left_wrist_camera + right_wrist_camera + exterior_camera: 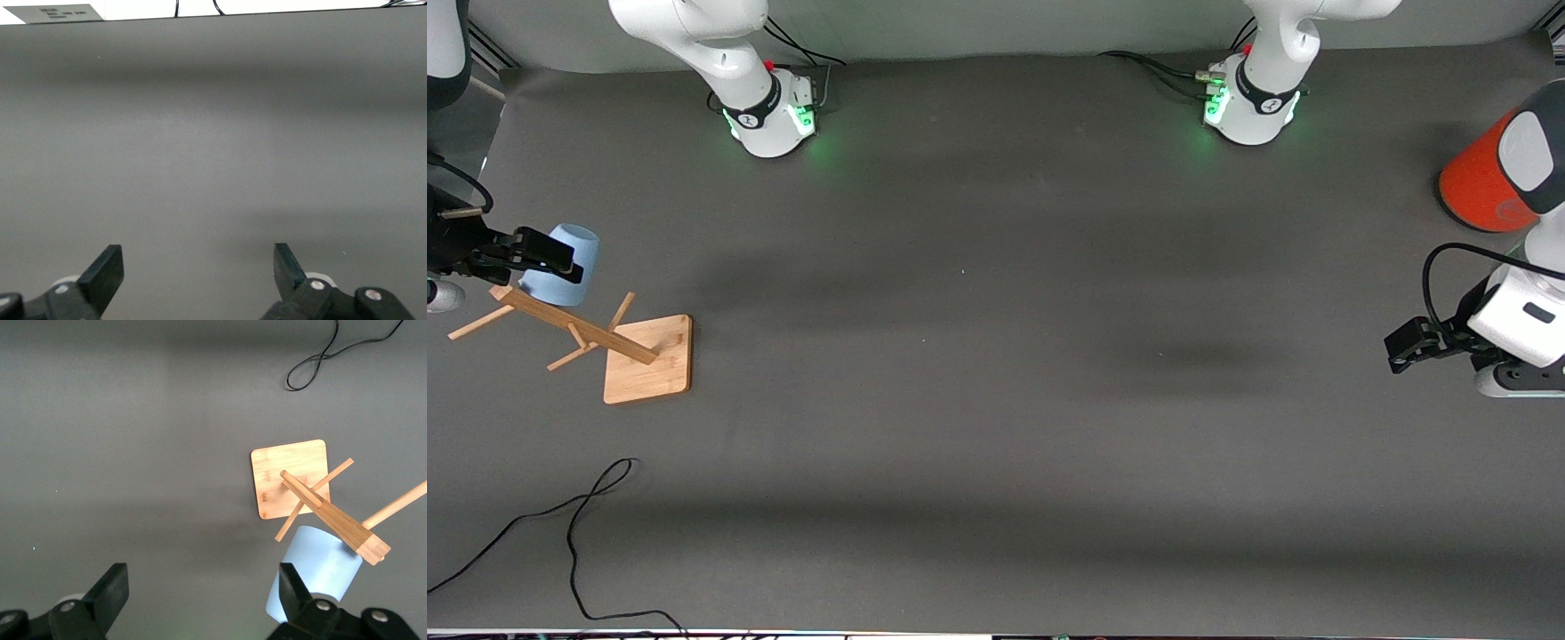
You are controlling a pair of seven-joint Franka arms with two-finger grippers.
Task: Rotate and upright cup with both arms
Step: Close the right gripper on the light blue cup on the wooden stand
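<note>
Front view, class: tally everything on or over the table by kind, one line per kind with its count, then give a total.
Robot arms with a tool: 2, left tool, right tool
Light-blue cup: 1
Wooden peg rack: 1
Orange cylinder: 1
Loose black cable: 1
Total: 6

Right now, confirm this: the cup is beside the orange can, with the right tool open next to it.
Wrong: the front view shows the cup beside the wooden rack, not the orange can. The right tool is indeed open, but high above it.
</note>
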